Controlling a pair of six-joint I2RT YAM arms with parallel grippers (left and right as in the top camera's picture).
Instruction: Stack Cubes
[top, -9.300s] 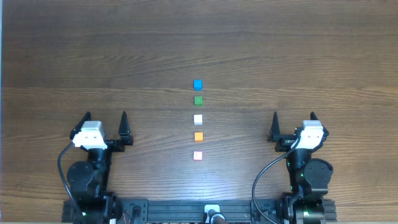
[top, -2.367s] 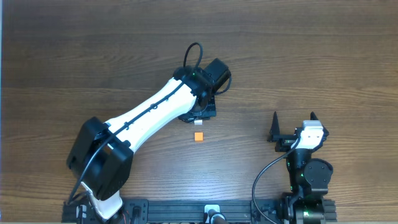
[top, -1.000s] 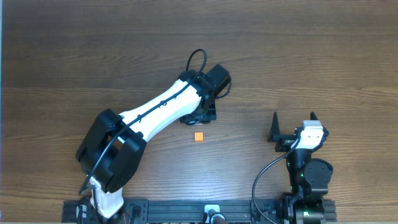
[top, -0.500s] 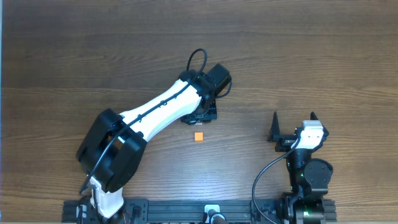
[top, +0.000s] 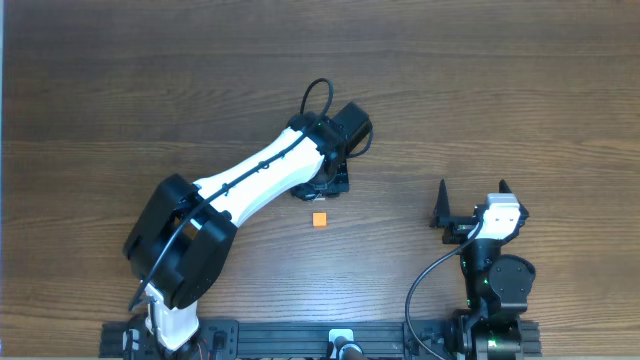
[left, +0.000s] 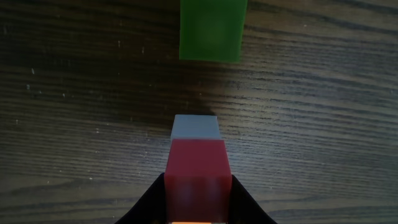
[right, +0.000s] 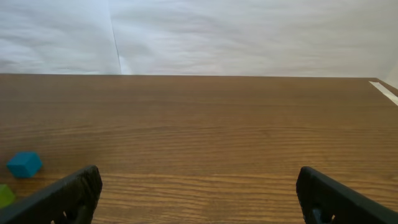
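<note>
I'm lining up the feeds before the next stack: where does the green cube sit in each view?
Left wrist view: green cube, on the table beyond the white cube and the pink cube in the left gripper.
Right wrist view: cut off at the picture's edge, beside the blue cube, nearer the camera.
Top view: hidden under the left arm.
Shared landmark: the wood-grain table.

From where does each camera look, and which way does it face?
Top: above the table, facing down; left arm, right arm, orange cube.
Left wrist: on left arm, facing down; left tool holds the pink cube over the white cube.
Right wrist: low, facing along the table toward a wall; open right tool.
Both wrist views share the green cube.
</note>
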